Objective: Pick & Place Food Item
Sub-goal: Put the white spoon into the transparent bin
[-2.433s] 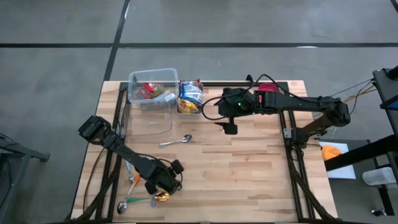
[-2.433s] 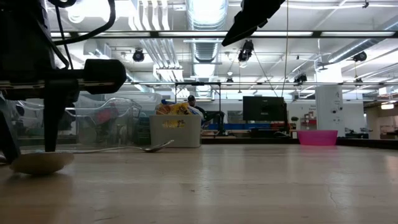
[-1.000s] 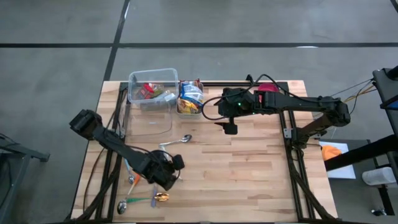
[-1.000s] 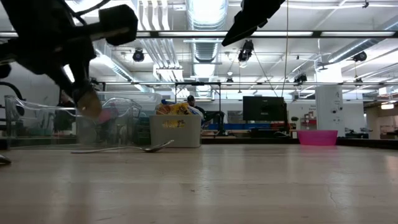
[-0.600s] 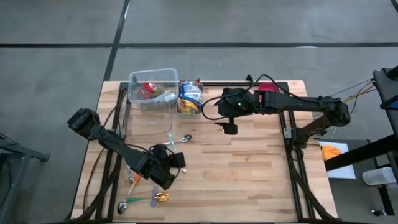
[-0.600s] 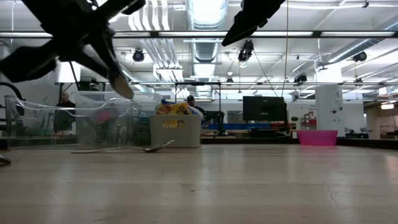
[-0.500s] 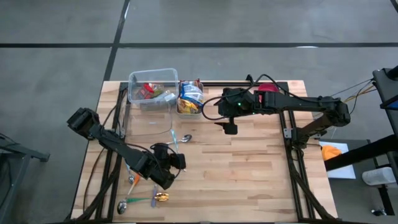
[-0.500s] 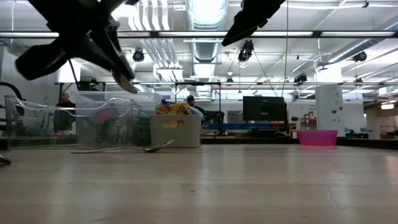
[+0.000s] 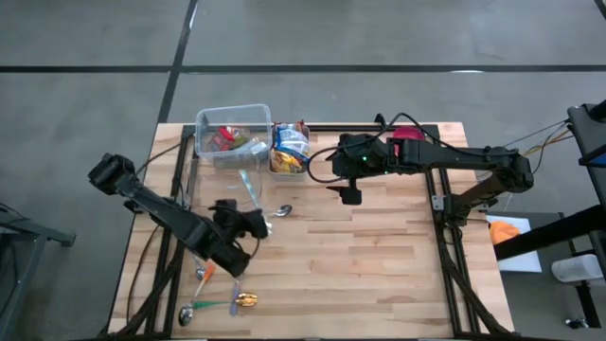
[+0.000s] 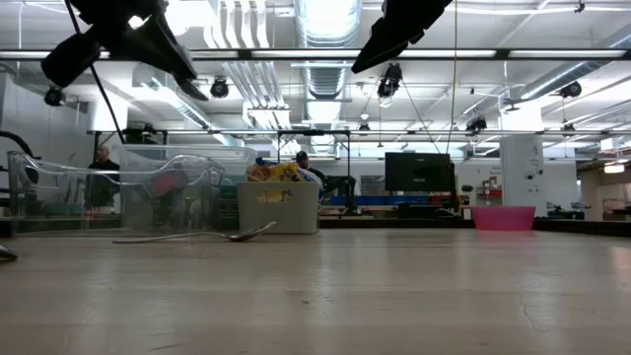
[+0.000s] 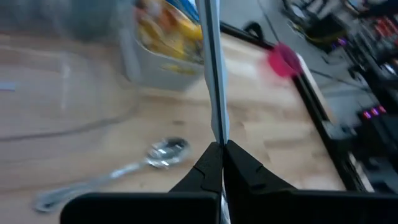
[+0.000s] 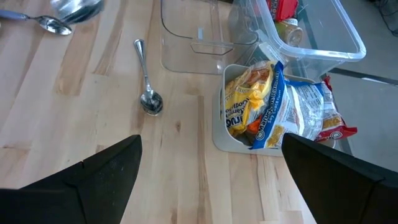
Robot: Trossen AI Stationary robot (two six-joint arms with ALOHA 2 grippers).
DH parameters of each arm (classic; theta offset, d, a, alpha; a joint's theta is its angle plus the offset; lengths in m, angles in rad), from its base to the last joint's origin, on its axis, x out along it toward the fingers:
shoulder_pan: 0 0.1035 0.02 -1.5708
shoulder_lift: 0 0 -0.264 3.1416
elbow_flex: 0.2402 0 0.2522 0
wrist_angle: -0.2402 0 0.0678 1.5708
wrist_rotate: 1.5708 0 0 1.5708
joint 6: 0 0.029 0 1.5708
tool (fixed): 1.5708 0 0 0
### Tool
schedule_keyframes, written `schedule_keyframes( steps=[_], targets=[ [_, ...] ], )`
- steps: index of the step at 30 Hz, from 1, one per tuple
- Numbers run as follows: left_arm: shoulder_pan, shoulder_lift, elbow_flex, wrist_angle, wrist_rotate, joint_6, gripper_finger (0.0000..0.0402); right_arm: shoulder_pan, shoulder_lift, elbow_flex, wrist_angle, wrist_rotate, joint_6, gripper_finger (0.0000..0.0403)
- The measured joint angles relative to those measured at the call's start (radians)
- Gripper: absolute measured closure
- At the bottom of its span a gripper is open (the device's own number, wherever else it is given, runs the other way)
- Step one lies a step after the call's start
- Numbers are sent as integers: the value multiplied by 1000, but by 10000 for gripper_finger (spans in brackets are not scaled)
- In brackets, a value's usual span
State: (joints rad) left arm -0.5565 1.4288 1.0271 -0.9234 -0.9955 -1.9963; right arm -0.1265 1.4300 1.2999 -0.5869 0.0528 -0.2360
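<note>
Food item, look: crinkled snack packets (image 9: 290, 144), yellow, blue and white, with some orange showing in the right wrist view (image 12: 273, 112). They stand bunched upright in a small grey tub (image 9: 287, 163).
Food item, place: upper centre of the high view, at the far edge of the desk (image 9: 379, 275). The tub is just right of a clear bin (image 9: 234, 109) holding red-labelled things.
Left tool (image 9: 252, 220): left of centre in the high view, raised off the desk. Its fingers are pressed together on a thin pale utensil (image 9: 247, 192).
Utensil, look: narrow silvery strip running straight out from the fingertips in the left wrist view (image 11: 211, 68). Its far end is out of frame there.
Food vs left tool: the packets lie above and right of it in the high view, well apart. The utensil's free end points toward the clear bin and tub.
Right tool (image 9: 349, 194): centre of the high view, above the desk with fingers spread wide and nothing between them (image 12: 211, 180).
Food vs right tool: the tub is just left of and above it in the high view, near but not touching.
Loose on desk: a steel spoon (image 9: 268, 215) just right of the left tool; a gold spoon (image 9: 246, 300) lower left.
</note>
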Motion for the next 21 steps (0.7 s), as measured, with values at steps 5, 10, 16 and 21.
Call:
schedule_keyframes(
  steps=[5,10,16,21],
  targets=[
    [26,-41,-1,-163,2,-170,401,0,0,0,0,0,0,18],
    [64,-58,-1,-261,15,-305,401,0,0,0,0,0,0,18],
    [168,-60,-1,-356,142,-642,401,0,0,0,0,0,0,18],
    [305,-59,-1,-390,326,-755,401,0,0,0,0,0,0,18]
  ],
)
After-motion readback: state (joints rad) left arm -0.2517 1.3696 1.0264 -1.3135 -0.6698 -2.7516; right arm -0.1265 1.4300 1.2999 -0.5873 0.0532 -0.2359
